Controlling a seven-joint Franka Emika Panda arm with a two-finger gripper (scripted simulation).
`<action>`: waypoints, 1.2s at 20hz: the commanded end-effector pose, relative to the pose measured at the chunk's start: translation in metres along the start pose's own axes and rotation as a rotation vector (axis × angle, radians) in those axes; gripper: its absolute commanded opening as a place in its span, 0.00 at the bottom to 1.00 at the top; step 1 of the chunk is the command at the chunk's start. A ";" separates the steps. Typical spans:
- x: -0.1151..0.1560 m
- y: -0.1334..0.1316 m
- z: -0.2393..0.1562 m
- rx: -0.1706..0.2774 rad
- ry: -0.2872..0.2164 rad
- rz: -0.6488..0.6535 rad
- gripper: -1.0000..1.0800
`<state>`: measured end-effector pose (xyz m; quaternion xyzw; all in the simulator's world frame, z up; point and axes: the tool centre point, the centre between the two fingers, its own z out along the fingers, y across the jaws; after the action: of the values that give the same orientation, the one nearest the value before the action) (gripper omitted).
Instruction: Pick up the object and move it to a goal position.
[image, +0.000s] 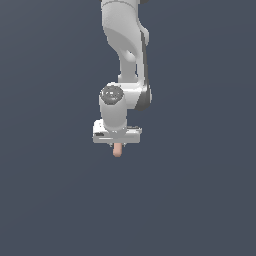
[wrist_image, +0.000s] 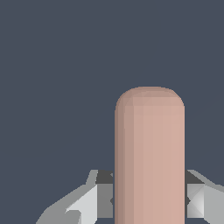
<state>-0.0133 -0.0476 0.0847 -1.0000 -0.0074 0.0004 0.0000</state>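
The object (image: 117, 150) is a small salmon-pink cylinder with a rounded end. In the exterior view it sticks out just below the white gripper (image: 117, 145), near the middle of the picture. In the wrist view the object (wrist_image: 149, 157) fills the middle and stands between the two grey fingers (wrist_image: 85, 203), which press against its sides. The gripper is shut on the object. Its upper part is hidden inside the hand.
The white arm (image: 127, 50) comes down from the top of the exterior view. A plain dark grey-blue surface (image: 50, 200) lies all around. No goal marker shows.
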 end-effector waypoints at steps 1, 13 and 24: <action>-0.012 -0.010 -0.017 0.000 0.001 0.000 0.00; -0.070 -0.059 -0.099 -0.001 0.001 -0.001 0.00; -0.105 -0.091 -0.153 -0.002 0.001 -0.001 0.00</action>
<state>-0.1158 0.0382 0.2320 -1.0000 -0.0080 -0.0004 -0.0009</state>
